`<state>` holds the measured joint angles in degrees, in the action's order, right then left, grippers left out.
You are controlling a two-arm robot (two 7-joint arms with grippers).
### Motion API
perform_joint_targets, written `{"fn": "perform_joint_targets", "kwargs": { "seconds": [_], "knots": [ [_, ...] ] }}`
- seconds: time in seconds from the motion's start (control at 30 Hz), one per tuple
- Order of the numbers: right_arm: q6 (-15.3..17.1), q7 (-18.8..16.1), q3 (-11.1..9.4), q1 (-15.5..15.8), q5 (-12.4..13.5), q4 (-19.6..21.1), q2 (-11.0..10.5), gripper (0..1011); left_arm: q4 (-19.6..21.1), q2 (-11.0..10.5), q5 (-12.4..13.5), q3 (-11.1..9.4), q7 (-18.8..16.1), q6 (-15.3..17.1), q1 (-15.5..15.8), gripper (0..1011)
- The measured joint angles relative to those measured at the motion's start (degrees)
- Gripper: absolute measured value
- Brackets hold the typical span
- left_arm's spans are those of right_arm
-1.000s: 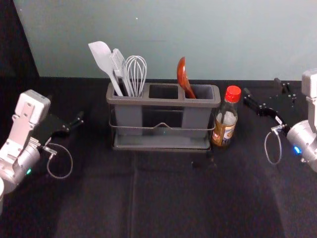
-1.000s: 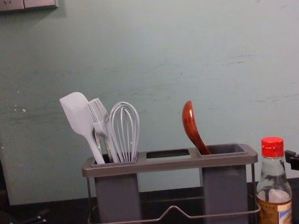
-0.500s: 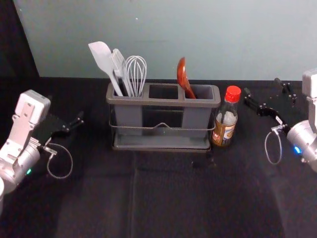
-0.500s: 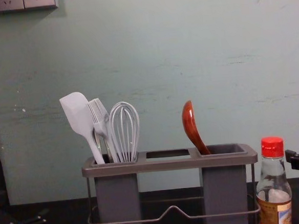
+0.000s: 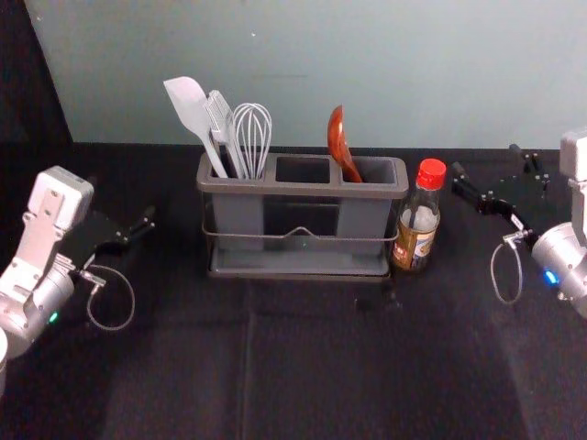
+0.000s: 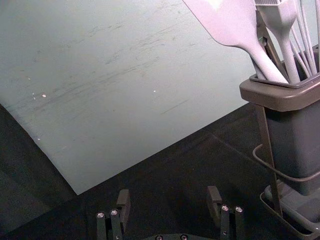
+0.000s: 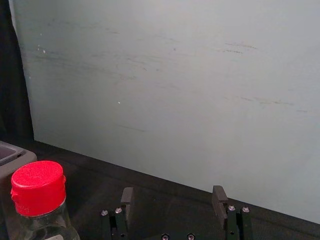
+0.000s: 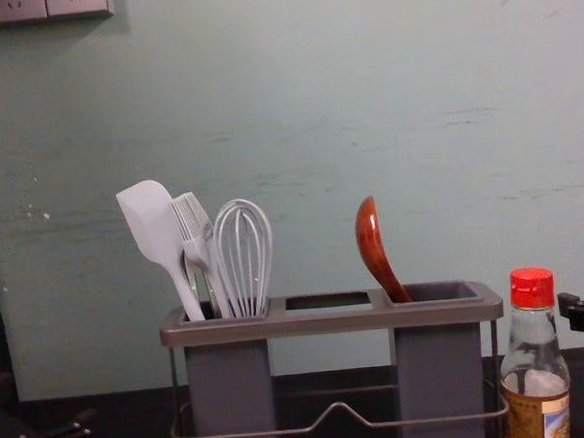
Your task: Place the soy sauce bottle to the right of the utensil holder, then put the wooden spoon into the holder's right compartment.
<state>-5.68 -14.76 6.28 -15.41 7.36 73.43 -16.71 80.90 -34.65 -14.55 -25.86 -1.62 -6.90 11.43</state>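
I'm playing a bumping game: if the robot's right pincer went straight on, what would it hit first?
Probably the wall. The open right pincer seems to point past the bottle, which stands off to its left. I can't tell how far the wall is.

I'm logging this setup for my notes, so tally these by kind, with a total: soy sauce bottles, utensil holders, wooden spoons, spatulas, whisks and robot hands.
Soy sauce bottle: 1
Utensil holder: 1
Wooden spoon: 1
Spatula: 1
Whisk: 1
Robot hands: 2, the left hand and the right hand
Total: 7
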Motion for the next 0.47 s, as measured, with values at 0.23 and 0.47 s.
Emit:
{"fn": "perform_joint_targets", "kwargs": {
  "seconds": [0.23, 0.47],
  "knots": [
    [0.0, 0.0, 0.0, 0.0, 0.0, 0.0, 0.0, 1002, 0.0, 0.0, 0.0, 0.0, 0.0, 0.0, 0.0, 1005],
    [0.0, 0.0, 0.0, 0.0, 0.0, 0.0, 0.0, 1002, 0.0, 0.0, 0.0, 0.0, 0.0, 0.0, 0.0, 1005]
  ]
}}
